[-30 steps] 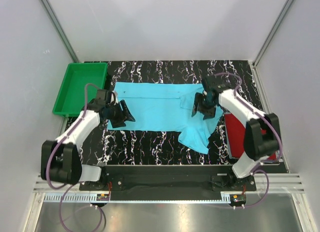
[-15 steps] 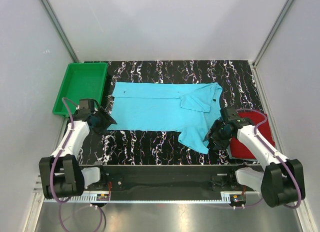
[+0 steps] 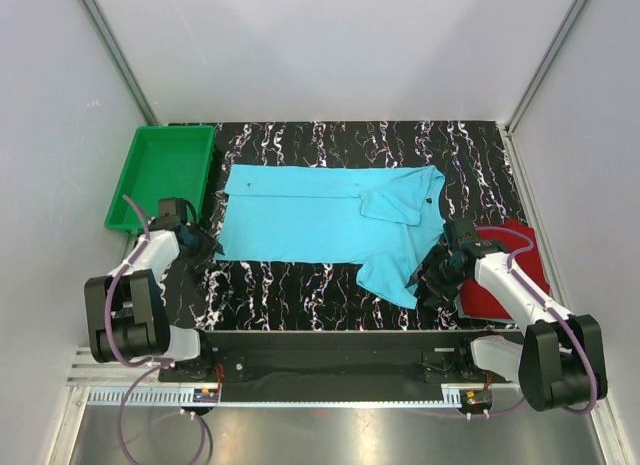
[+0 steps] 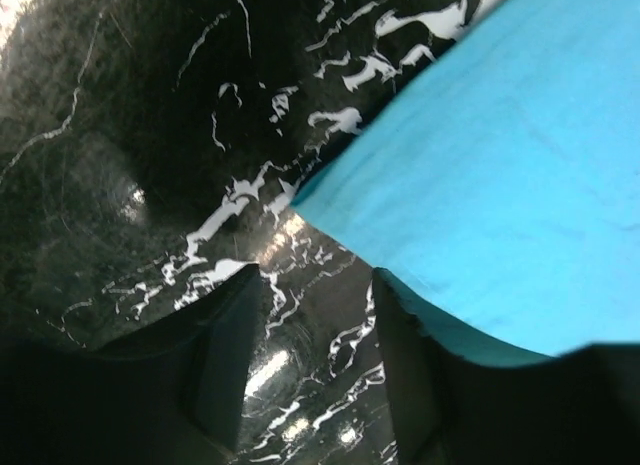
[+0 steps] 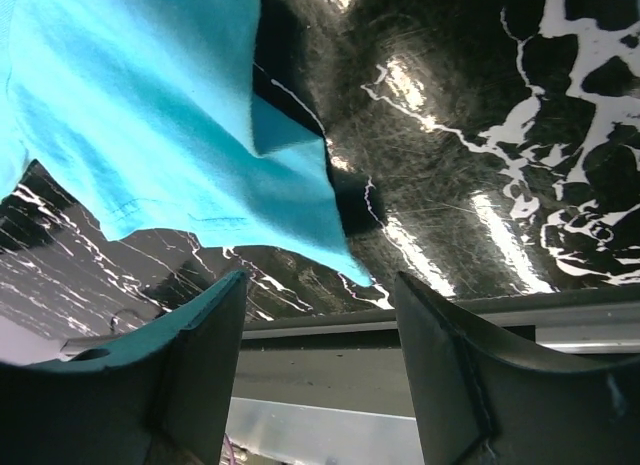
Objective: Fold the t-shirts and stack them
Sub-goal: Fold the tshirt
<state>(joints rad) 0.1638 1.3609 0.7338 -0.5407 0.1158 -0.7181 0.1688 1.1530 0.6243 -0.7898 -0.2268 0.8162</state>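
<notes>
The turquoise t-shirt (image 3: 310, 217) lies flat across the black marbled table, with its right sleeve (image 3: 400, 200) folded inward and a lower flap (image 3: 388, 275) pointing toward the near edge. The dark red t-shirt (image 3: 523, 247) lies folded at the right, partly under the right arm. My left gripper (image 3: 201, 247) is low over the table at the shirt's lower-left corner (image 4: 300, 200), open, with bare marble between its fingers (image 4: 228, 360). My right gripper (image 3: 431, 276) is open beside the flap's tip (image 5: 362, 278), with nothing between its fingers (image 5: 452, 385).
A green plastic tray (image 3: 140, 185) stands at the back left, just behind the left gripper. The table's near edge and metal rail (image 5: 420, 320) run right below the right gripper. White walls close in the table on three sides.
Both grippers have left their places over the shirt. The left moved out to the lower-left corner and narrowed a little. The right moved away from the folded sleeve and dropped to the lower flap.
</notes>
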